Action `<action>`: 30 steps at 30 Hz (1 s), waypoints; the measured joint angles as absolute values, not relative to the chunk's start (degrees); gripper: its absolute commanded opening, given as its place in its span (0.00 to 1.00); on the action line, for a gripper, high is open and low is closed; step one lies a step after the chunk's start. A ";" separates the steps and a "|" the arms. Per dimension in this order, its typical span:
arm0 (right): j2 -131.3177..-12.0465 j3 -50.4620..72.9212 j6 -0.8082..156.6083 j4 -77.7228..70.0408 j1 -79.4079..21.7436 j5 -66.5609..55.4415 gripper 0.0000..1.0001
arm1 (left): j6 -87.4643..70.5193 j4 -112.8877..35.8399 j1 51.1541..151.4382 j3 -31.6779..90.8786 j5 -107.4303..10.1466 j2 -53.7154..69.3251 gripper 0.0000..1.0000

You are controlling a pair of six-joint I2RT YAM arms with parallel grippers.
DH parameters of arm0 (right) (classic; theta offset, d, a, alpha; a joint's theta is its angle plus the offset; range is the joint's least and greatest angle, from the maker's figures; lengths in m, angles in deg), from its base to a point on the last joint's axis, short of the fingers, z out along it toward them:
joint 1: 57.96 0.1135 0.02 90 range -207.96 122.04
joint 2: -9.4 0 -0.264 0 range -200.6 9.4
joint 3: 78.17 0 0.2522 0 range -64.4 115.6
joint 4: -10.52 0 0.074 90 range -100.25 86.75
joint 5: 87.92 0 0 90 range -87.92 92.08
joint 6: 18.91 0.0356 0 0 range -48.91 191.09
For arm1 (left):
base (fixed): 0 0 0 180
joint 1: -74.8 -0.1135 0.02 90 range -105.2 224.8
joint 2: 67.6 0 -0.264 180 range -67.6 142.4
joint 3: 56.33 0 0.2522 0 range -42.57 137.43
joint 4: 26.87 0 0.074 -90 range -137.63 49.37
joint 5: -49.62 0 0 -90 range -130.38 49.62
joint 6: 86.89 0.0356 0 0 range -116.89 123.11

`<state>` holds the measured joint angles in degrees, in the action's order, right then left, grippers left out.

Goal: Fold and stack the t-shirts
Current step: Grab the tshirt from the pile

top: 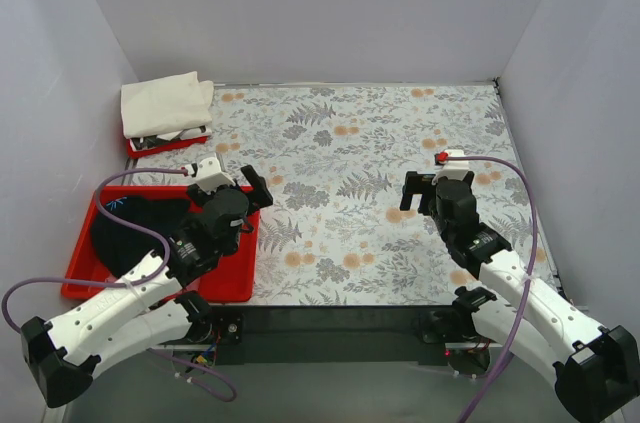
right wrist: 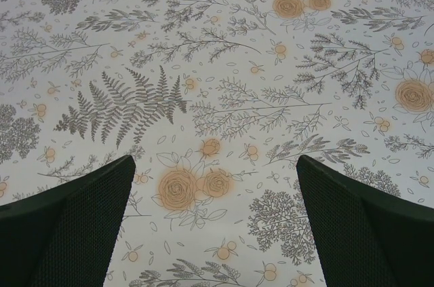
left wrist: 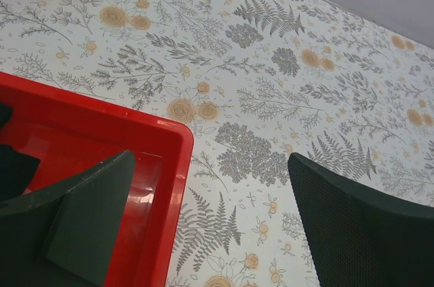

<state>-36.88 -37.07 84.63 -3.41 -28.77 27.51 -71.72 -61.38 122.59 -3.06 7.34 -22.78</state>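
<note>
Left arm stretches from its base up and rightward, left gripper (top: pixel 256 187) hanging over the far right corner of the large red plastic tray (top: pixel 232 278), jaws spread wide, nothing between them. Right arm is bent in from the right, right gripper (top: pixel 414 190) low over the floral-print tablecloth (top: pixel 350 133), jaws also wide apart and empty. The plain black t-shirt (top: pixel 128 228) lies bunched in the large tray, left of the left gripper, not touched. The cream-white t-shirt (top: pixel 165 103) sits folded on top of a stack of folded shirts in the far left corner, well apart from both grippers. No view shows both these shirts whole. The left wrist view shows the large tray's corner rim under the gap between its fingers (left wrist: pixel 88 219), one finger over the tray and one over the cloth, plus a sliver of black fabric at the left edge. The right wrist view shows only printed cloth between its fingers (right wrist: pixel 359 226).
</note>
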 measured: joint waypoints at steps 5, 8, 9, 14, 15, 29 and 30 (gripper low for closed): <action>-37.01 -37.07 84.65 -3.41 -29.60 27.66 0.98 | -71.92 -61.69 122.59 -3.06 8.48 -22.22 0.89; -38.59 -36.42 84.67 -3.61 -30.65 27.56 0.98 | -72.18 -61.64 122.56 -3.08 8.81 -21.08 0.89; -39.68 -35.70 84.69 -3.61 -31.24 27.32 0.98 | -72.27 -61.51 122.22 -3.11 9.05 -20.71 0.89; -46.81 -29.68 84.65 -3.04 -34.19 24.74 0.98 | -74.43 -60.88 113.52 -4.09 7.48 -20.44 0.92; -48.45 -28.15 84.65 -2.97 -35.06 23.73 0.98 | -75.39 -60.66 110.85 -4.57 6.73 -20.64 0.94; -61.63 -17.73 87.71 1.33 -54.39 0.13 0.94 | -95.94 -82.21 99.22 -4.57 7.08 -14.78 0.93; -61.91 -17.69 87.97 1.46 -55.87 -2.06 0.93 | -97.82 -84.77 99.22 -4.11 7.67 -14.24 0.92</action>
